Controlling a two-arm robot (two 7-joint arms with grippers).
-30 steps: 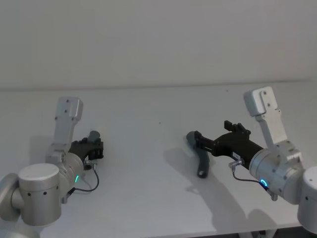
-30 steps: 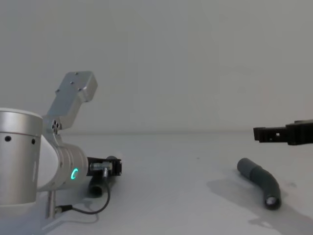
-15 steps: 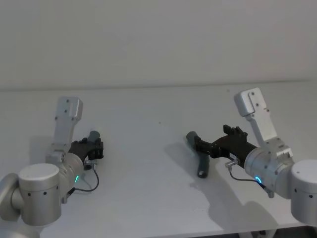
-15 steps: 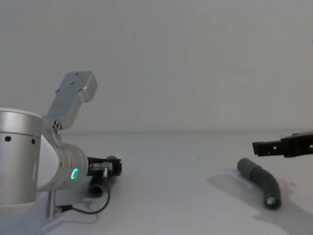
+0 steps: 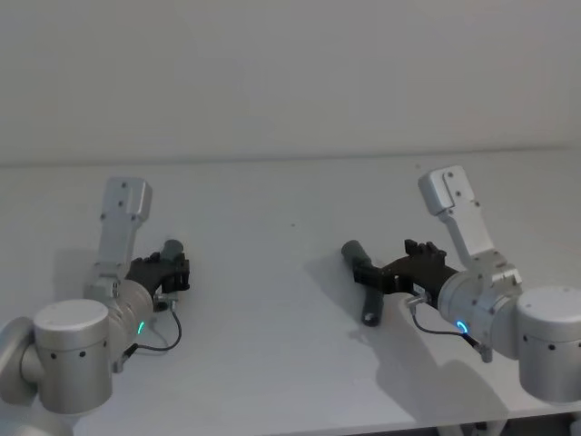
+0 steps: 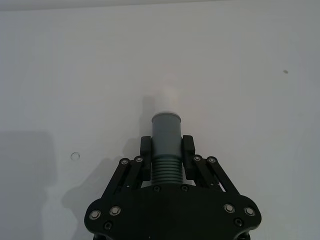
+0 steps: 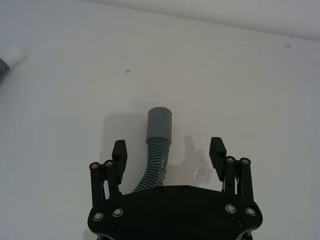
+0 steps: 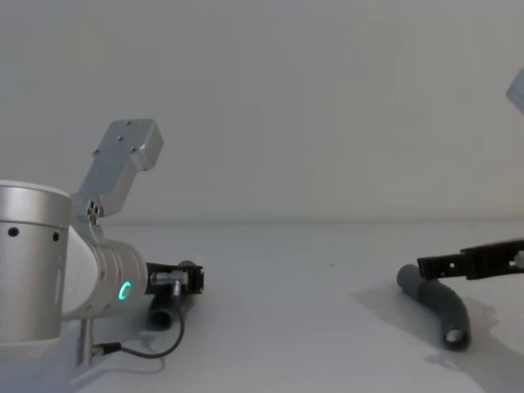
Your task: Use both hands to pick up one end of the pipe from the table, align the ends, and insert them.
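Two pipe pieces, two hands, one table

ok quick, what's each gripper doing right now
Left gripper: closed on the white-tipped pipe piece.
Right gripper: open, straddling the grey socket piece, not gripping it.

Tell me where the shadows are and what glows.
Head view: a grey shadow lies on the matte white table under the right black plastic gripper and the bent dark grey pipe piece. Chest view: a green ring light glows on the left arm's silver wrist. Left wrist view: the white tube tip nearly blends into the table.
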